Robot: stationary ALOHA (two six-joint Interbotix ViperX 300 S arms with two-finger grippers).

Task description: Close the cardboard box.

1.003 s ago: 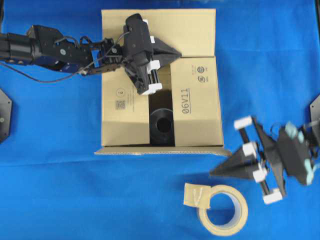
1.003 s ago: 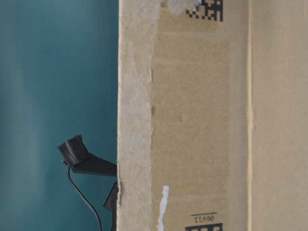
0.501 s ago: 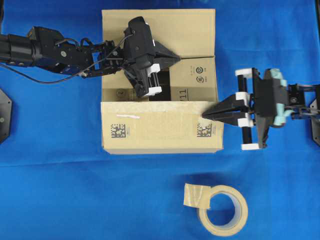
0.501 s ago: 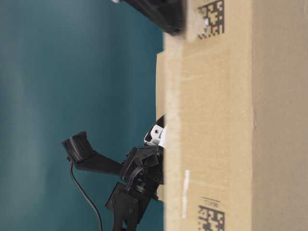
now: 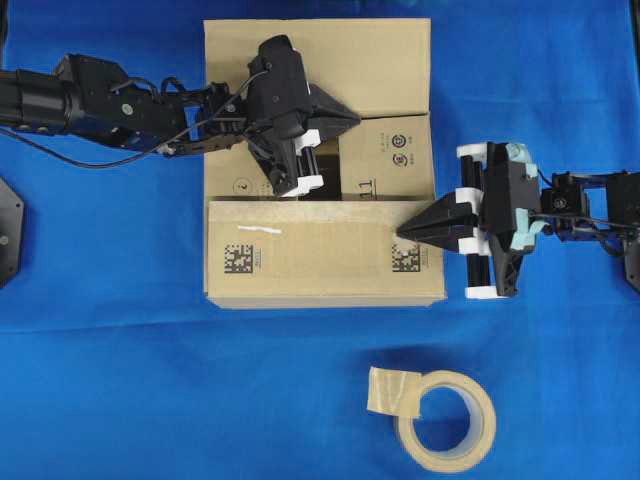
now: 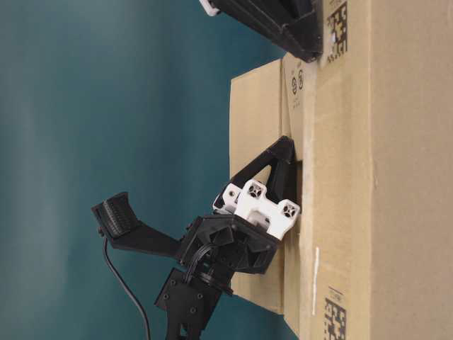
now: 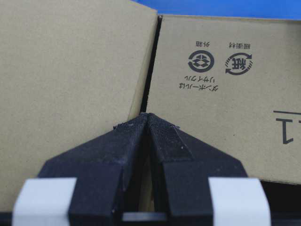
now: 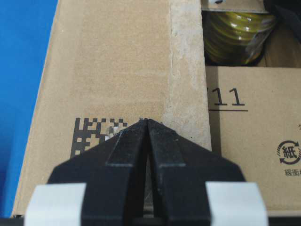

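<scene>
Since 1 s ago the near flap (image 5: 325,250) has swung over the box (image 5: 320,160) at the blue tabletop's far-middle, pressed by the right gripper (image 5: 403,231), jaws together, while the left gripper (image 5: 356,115), also closed, holds the inner flaps, leaving 1 far flap open

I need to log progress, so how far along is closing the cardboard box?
Roughly halfway. Done: the near long flap of the cardboard box lies folded over the top. In hand: the shut right gripper presses on that flap, and the shut left gripper rests on the inner flaps. Left: the far long flap is open.
</scene>
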